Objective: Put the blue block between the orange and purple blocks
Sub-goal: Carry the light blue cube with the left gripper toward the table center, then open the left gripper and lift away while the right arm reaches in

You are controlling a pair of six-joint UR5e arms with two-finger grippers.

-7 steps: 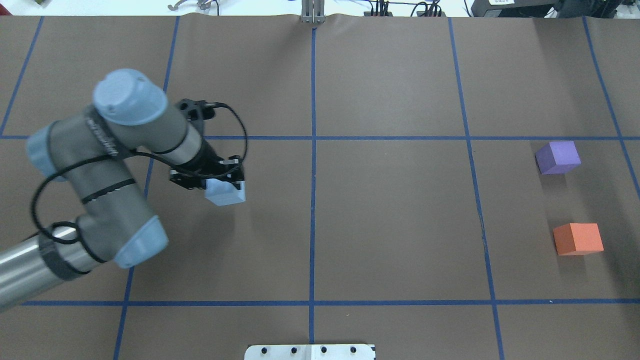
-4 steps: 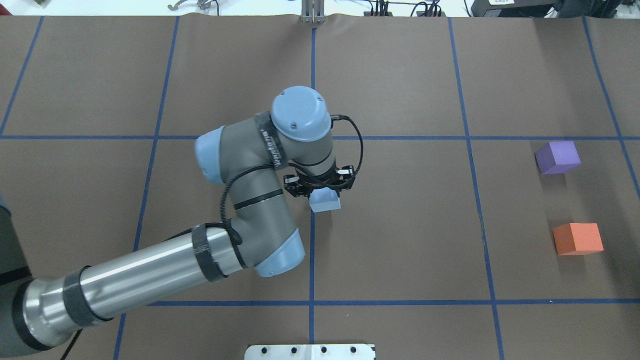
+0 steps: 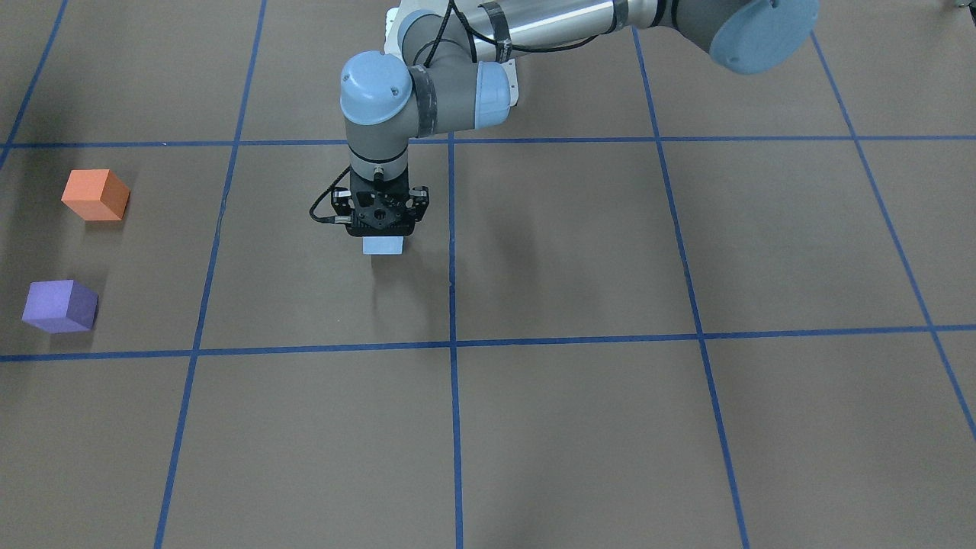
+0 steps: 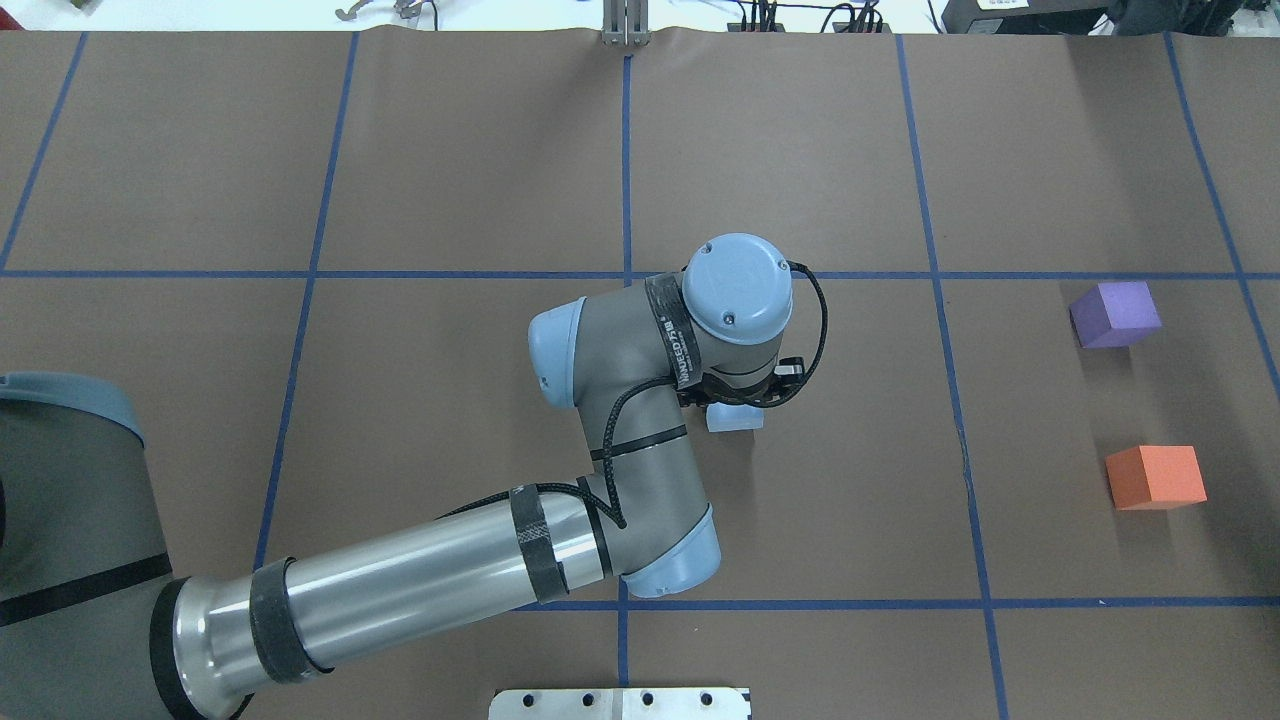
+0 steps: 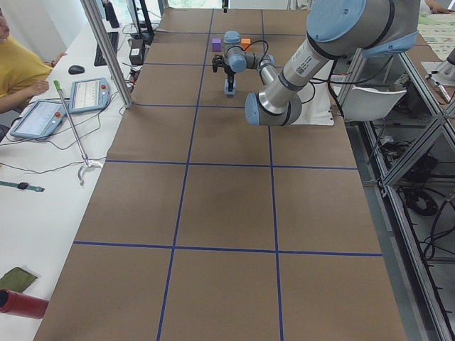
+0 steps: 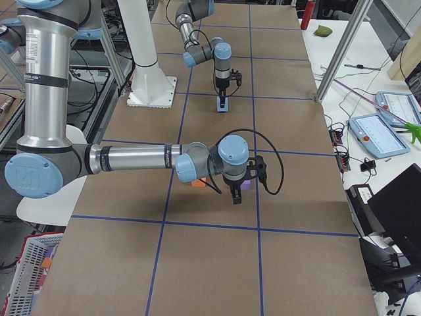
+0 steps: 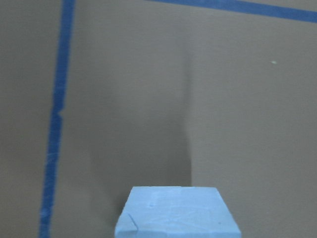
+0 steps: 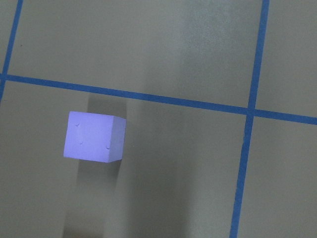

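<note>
My left gripper [image 4: 735, 405] is shut on the light blue block [image 4: 735, 418] and holds it above the table, just right of the centre tape line. The block also shows in the front view [image 3: 383, 245] and at the bottom of the left wrist view [image 7: 177, 213]. The purple block [image 4: 1115, 315] and the orange block [image 4: 1155, 478] sit at the far right, with a gap between them. The purple block shows in the right wrist view [image 8: 94, 136]. My right gripper [image 6: 235, 194] shows only in the exterior right view, by those two blocks; it is open.
Blue tape lines [image 4: 625, 400] divide the brown table into squares. A white mounting plate [image 4: 620, 703] lies at the near edge. An operator [image 5: 21, 60] with tablets [image 5: 89, 94] sits beside the table's far side.
My left arm has swung to the right with the blue block in it, from the table's left part across the centre line towards the purple and orange blocks.
</note>
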